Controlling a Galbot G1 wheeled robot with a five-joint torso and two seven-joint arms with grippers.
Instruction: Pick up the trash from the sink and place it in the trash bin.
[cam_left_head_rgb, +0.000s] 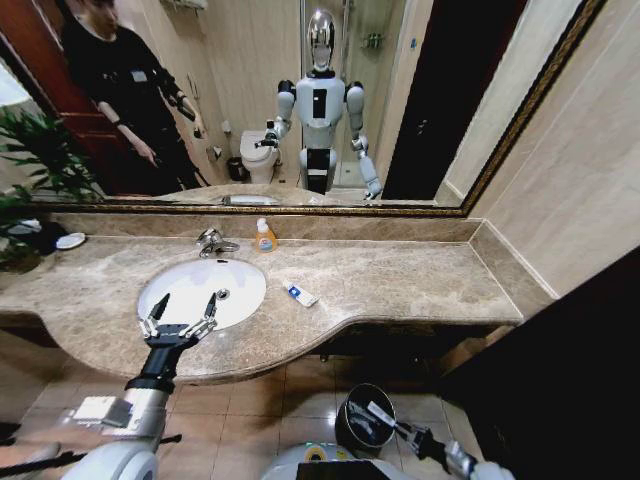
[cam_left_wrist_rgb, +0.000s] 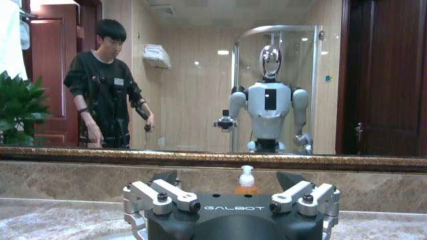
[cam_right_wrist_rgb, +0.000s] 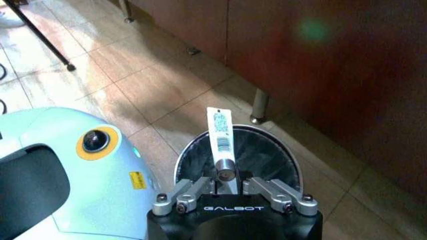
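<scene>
The right pincer (cam_right_wrist_rgb: 227, 186) is clenched on a small tube (cam_right_wrist_rgb: 219, 131) over the trash bin (cam_right_wrist_rgb: 280, 150), low center, to drop it. The left pincer (cam_left_head_rgb: 182, 312) waits released over the sink (cam_left_head_rgb: 240, 275).

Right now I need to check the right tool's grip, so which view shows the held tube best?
The right wrist view: the small tube stands clamped in the right tool above the trash bin, printing visible. The head view shows the tube small, over the bin. The left wrist view faces the mirror.
</scene>
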